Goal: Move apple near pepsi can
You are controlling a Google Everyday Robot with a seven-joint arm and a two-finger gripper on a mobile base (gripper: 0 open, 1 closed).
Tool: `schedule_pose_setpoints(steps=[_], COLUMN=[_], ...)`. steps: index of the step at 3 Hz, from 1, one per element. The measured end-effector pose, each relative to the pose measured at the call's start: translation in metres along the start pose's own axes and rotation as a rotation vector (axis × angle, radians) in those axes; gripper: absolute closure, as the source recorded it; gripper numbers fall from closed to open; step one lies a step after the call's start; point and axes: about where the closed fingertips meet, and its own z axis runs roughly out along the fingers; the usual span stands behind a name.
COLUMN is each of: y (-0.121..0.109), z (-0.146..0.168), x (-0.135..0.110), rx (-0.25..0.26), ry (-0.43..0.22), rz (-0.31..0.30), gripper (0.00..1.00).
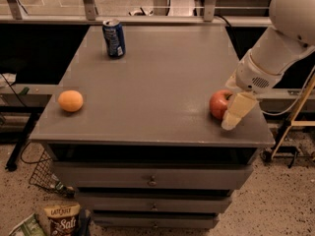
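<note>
The white arm (278,48) slants down from the upper right (steeply), its gripper (231,118) low at the right front of the desk (162,92).

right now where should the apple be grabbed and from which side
Probably across its widest middle, coming down from the right. The apple is round and sits alone near the table's front right corner, and the gripper hangs close beside it on that side.

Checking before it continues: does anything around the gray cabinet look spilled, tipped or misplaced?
On top, nothing: the pepsi can stands upright, the orange and apple look intact, the gripper sits beside the apple. Only two snack bags and a wire basket lie on the floor, lower left.
</note>
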Motion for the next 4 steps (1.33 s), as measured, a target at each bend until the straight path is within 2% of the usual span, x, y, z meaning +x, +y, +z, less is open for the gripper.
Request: schedule_pose_setpoints(steps=[1, 2, 3, 4], y=[0.002, 0.003, -0.002, -0.002], z=[0.002, -0.003, -0.031, -0.031], x=[-0.006, -0.015, -0.032, -0.033], rx=[0.005, 0.014, 0.064, 0.065], ry=[0.019, 0.008, -0.045, -0.046], rz=[-0.016, -0.038, -0.083, -0.085], gripper=[0.41, 0.64, 0.87, 1.00])
